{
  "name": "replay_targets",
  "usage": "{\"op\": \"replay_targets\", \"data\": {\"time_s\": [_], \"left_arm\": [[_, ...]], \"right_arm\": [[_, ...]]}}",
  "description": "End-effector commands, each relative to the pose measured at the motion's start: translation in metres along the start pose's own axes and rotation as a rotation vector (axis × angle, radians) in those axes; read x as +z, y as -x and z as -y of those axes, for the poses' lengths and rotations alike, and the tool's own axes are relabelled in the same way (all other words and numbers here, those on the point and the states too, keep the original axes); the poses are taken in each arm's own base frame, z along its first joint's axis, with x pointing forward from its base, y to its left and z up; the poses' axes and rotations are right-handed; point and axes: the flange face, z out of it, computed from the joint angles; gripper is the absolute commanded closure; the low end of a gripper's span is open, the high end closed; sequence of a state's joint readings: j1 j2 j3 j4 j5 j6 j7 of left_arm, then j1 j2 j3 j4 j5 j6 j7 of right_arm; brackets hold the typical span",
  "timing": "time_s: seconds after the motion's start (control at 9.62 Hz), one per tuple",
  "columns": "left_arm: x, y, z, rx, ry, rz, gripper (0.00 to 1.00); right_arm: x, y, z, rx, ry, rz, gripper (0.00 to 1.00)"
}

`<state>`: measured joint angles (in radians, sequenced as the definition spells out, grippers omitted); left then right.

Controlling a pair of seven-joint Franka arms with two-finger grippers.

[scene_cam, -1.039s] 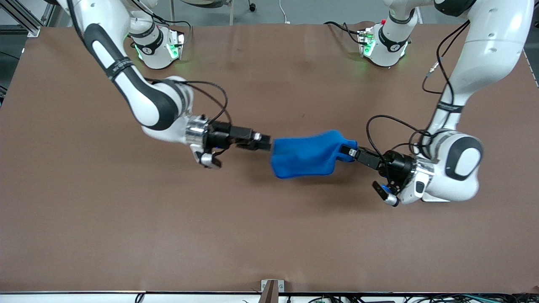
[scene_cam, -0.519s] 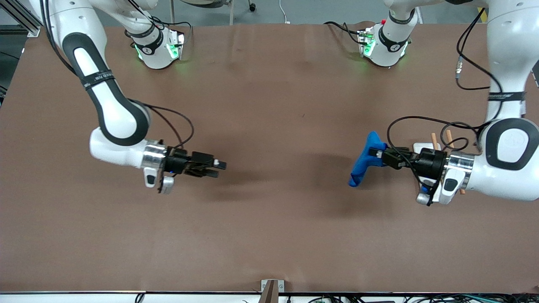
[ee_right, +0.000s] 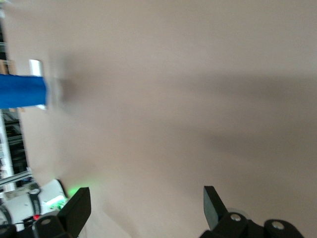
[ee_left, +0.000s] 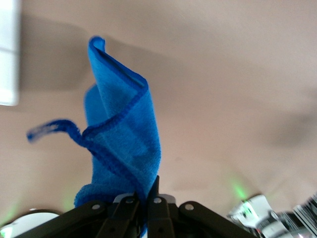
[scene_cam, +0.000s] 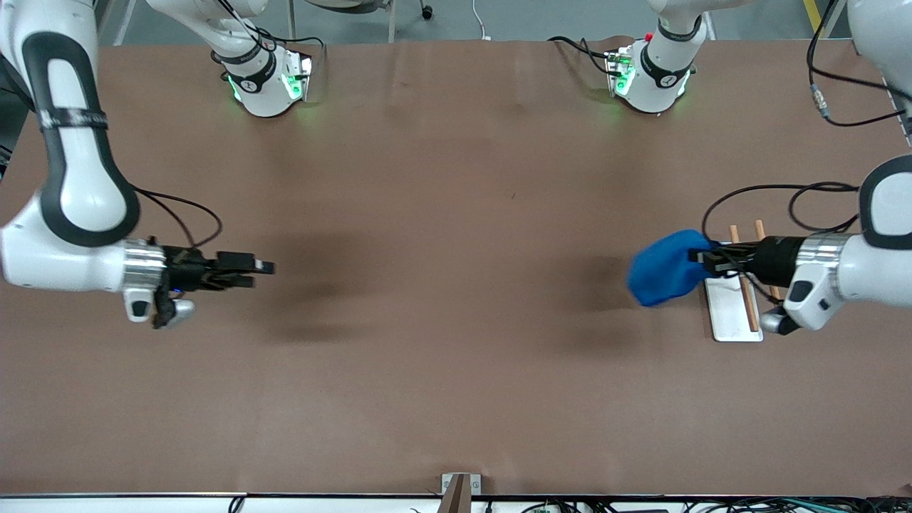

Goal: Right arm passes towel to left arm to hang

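- The right arm (scene_cam: 68,178) is still drawing back toward its own end of the tabletop (scene_cam: 442,370). The right gripper (scene_cam: 253,269) moves over bare surface with its jaws released and nothing between them; the right wrist view shows the two fingers well apart.
- The middle of the tabletop carries only shadows.
- The towel (scene_cam: 662,267) hangs in the air toward the left arm's end, bunched into a soft blue lump over the tabletop just beside the rack base (scene_cam: 730,313).
- The left gripper (scene_cam: 702,261) has its jaws clenched on the towel. In the left wrist view the pinch sits on a folded edge near the stitched hem (ee_left: 116,134), with the rest of the cloth drooping free and one corner trailing loose.
- The rack is a white plate bearing two wooden rods (scene_cam: 744,285), partly hidden under the left arm (scene_cam: 855,274).
- Handling judgement: the cloth appears light, limp and fleecy. It should not slip readily from a firm pinch, and it is not fragile. It will not hold any shape, so it sags and swings with the arm.
- Grip judgement: the present hold near the hem looks sound for carrying. For hanging, a pinch close to an edge is preferable, so that the free length can drape over a rod.
- Risk judgement: the bunched folds and trailing corner may snag on a rod or land unevenly.
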<state>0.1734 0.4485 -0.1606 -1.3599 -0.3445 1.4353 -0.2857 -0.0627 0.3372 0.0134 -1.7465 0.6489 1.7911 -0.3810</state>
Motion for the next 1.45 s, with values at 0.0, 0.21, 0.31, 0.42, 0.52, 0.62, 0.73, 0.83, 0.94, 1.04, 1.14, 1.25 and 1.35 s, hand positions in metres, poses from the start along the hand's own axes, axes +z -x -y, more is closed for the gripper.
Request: {"op": "replay_targets", "data": {"time_s": [0.0, 0.21, 0.31, 0.42, 0.52, 0.62, 0.73, 0.83, 0.94, 1.04, 1.14, 1.25, 1.35], "left_arm": [[-0.009, -0.009, 0.046, -0.071, -0.083, -0.045, 1.00], [-0.008, -0.019, 0.078, -0.104, -0.146, -0.081, 1.00], [-0.003, -0.023, 0.086, -0.104, -0.149, -0.073, 1.00], [0.001, -0.026, 0.091, -0.105, -0.172, -0.068, 1.00], [0.005, -0.028, 0.095, -0.093, -0.200, -0.064, 1.00], [0.001, -0.030, 0.102, -0.076, -0.201, -0.077, 1.00], [0.005, -0.038, 0.114, -0.055, -0.211, -0.078, 1.00], [0.006, -0.042, 0.118, -0.035, -0.235, -0.086, 1.00], [0.003, -0.043, 0.124, -0.016, -0.240, -0.087, 1.00], [0.003, -0.043, 0.128, 0.015, -0.256, -0.084, 1.00], [0.000, -0.044, 0.141, 0.023, -0.267, -0.082, 1.00], [0.004, -0.049, 0.152, 0.047, -0.277, -0.067, 0.99], [0.003, -0.053, 0.161, 0.076, -0.304, -0.067, 0.99]], "right_arm": [[-0.054, 0.021, 0.004, 0.058, 0.195, -0.015, 0.00], [-0.114, 0.044, 0.006, 0.110, 0.346, -0.090, 0.00], [-0.137, 0.056, 0.008, 0.114, 0.395, -0.117, 0.00], [-0.160, 0.069, 0.016, 0.169, 0.481, -0.154, 0.00], [-0.183, 0.084, 0.031, 0.252, 0.522, -0.213, 0.00], [-0.195, 0.098, 0.045, 0.281, 0.522, -0.227, 0.00], [-0.213, 0.112, 0.055, 0.259, 0.564, -0.235, 0.00], [-0.238, 0.125, 0.075, 0.215, 0.586, -0.218, 0.00], [-0.251, 0.134, 0.097, 0.208, 0.591, -0.185, 0.00], [-0.272, 0.141, 0.110, 0.212, 0.595, -0.220, 0.00], [-0.292, 0.145, 0.109, 0.226, 0.596, -0.260, 0.00], [-0.307, 0.148, 0.098, 0.257, 0.599, -0.284, 0.00], [-0.311, 0.149, 0.092, 0.275, 0.597, -0.274, 0.00]]}}
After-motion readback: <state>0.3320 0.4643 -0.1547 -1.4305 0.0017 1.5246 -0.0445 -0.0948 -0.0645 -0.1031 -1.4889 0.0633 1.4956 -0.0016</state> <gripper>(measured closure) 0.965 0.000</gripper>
